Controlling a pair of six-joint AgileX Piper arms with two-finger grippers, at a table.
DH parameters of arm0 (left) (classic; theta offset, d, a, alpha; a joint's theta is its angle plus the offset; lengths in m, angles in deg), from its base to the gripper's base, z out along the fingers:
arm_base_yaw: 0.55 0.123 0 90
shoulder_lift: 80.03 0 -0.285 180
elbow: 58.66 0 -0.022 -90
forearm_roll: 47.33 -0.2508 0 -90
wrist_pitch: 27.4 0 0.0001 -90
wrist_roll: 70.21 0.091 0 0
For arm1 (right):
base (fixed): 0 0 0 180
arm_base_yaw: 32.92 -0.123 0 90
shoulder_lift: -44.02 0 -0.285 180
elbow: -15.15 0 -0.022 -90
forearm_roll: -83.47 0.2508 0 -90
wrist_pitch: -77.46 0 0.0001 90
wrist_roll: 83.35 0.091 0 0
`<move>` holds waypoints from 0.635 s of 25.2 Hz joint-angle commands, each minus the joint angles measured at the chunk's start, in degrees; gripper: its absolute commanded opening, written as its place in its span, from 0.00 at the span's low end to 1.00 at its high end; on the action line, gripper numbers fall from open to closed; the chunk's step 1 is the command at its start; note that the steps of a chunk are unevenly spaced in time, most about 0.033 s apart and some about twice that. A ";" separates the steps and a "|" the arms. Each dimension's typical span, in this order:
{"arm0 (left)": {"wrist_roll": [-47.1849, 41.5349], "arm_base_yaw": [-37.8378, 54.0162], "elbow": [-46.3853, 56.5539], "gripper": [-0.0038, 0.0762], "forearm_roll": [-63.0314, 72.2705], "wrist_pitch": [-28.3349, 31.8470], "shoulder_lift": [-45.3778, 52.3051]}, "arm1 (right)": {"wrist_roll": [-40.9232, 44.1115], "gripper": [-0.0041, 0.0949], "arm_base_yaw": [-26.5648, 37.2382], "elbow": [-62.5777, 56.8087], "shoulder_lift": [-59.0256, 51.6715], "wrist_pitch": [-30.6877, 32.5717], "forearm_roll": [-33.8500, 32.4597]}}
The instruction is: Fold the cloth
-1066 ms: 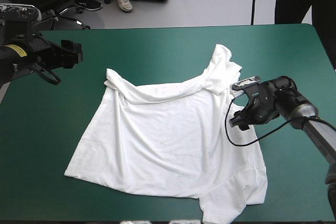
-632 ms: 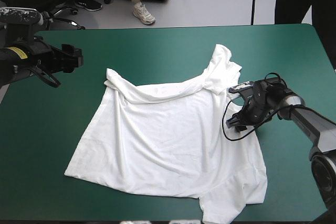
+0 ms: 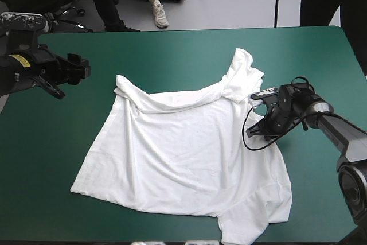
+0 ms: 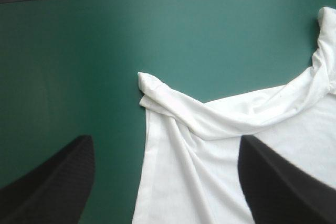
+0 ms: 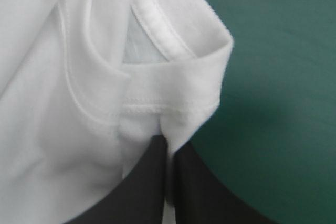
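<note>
Right wrist view: the right gripper (image 5: 168, 142) pinches an edge of the T-shirt (image 5: 79, 103), apparently to begin a fold; the left gripper (image 4: 165, 145) hovers, fingers apart.

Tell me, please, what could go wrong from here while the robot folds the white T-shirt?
1. The right pincer is shut on only a thin fold of the T-shirt, at the edge of its sleeve. On lifting, the cloth may slip out.
2. The left pincer is open over the bare teal-green cover, apart from the shirt. If the right arm pulls alone, the shirt may drag and bunch further.
</note>
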 commanded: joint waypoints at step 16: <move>-0.69 -0.04 -1.61 0.73 0.52 2.24 0.12 | 0.12 0.02 27.26 22.07 0.49 2.36 -6.38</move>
